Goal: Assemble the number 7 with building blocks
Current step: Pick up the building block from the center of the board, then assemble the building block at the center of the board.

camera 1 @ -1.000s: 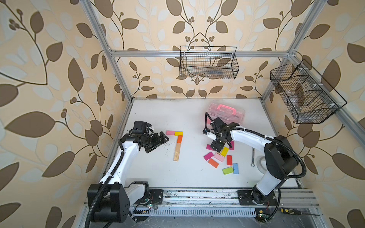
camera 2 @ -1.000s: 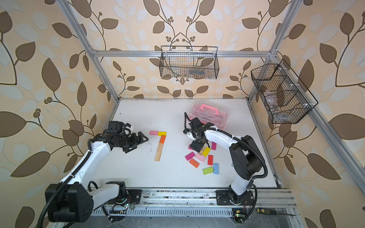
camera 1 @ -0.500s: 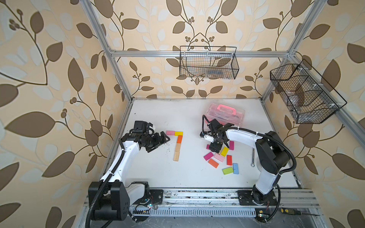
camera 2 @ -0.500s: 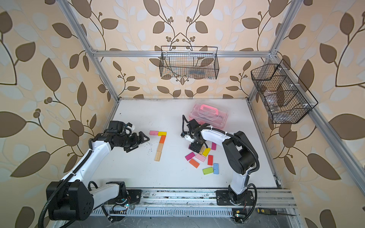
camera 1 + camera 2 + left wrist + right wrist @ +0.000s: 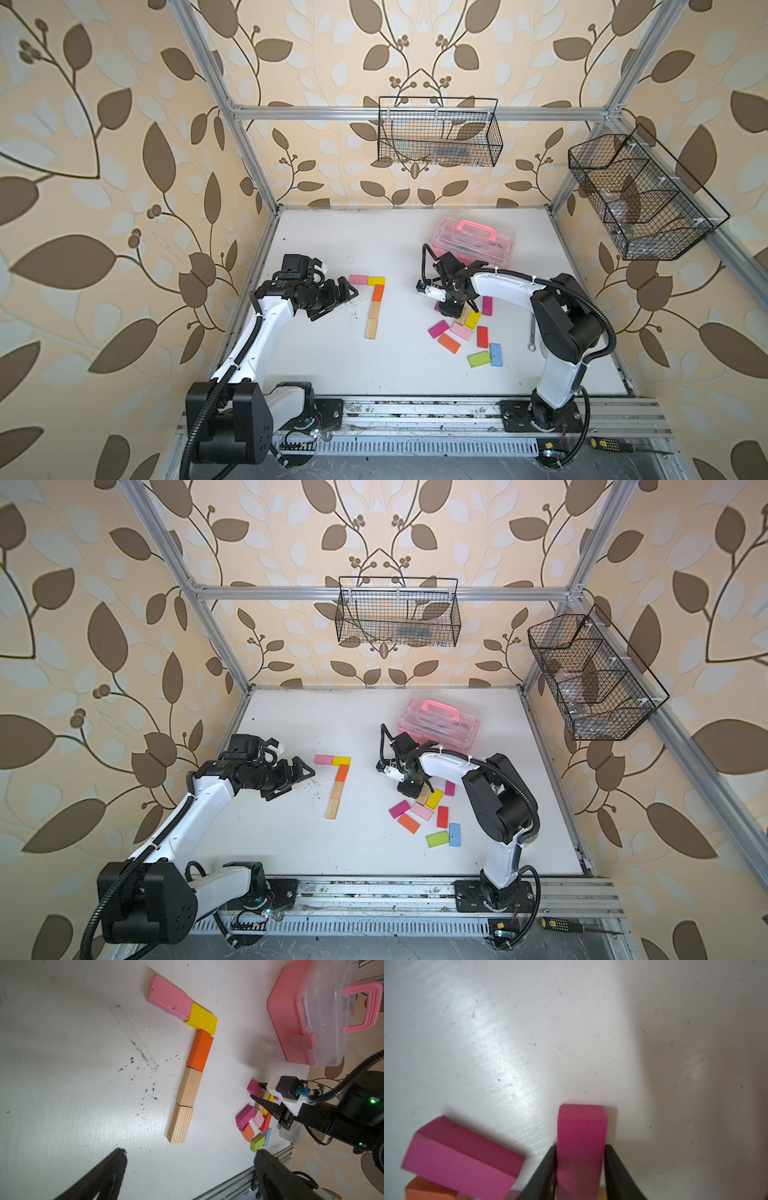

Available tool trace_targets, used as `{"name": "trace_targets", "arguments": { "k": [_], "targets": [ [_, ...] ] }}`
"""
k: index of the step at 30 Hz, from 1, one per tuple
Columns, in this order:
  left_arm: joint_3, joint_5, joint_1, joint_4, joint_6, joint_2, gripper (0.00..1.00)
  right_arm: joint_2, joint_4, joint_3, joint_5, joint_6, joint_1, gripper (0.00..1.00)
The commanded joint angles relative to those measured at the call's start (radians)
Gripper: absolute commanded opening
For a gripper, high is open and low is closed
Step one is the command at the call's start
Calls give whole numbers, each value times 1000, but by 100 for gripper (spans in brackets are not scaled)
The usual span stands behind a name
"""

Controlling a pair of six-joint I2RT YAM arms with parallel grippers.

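Observation:
The number 7 lies mid-table in both top views: a pink block [image 5: 358, 279] and a yellow block [image 5: 376, 281] form the bar, and an orange block [image 5: 377, 293] and two wooden blocks [image 5: 372, 320] form the stem. My left gripper [image 5: 340, 301] hovers open just left of it, nothing between its fingers [image 5: 116, 1167]. My right gripper [image 5: 580, 1147] is shut on a magenta block [image 5: 581, 1132], low at the far left edge of the loose pile [image 5: 465, 332]. A second magenta block [image 5: 463, 1159] lies beside it.
A pink clear-lidded case [image 5: 473, 241] stands just behind the right gripper. A metal wrench [image 5: 532, 332] lies right of the pile, by the right arm's base. Wire baskets [image 5: 438, 133] hang on the back and right walls. The aluminium rail [image 5: 415, 411] runs along the front edge.
The right gripper's jaws have closed from wide open onto the magenta block at the pile's far left edge. The left arm has stayed put, open.

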Motion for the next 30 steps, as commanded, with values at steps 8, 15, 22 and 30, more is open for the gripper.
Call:
{"name": "trace_targets", "arguments": {
  "k": [8,15,22,30],
  "targets": [
    [-10,30,5,12,19,-7,99,6,-70,188,-104,-93,26,30],
    [-10,26,5,11,21,-22,99,200,-214,468,-60,-207,84,30],
    [-10,28,4,13,21,-17,99,309,-249,604,-53,-233,86,30],
    [-10,31,5,13,21,-12,99,401,-261,700,-62,-232,92,30]
  ]
}}
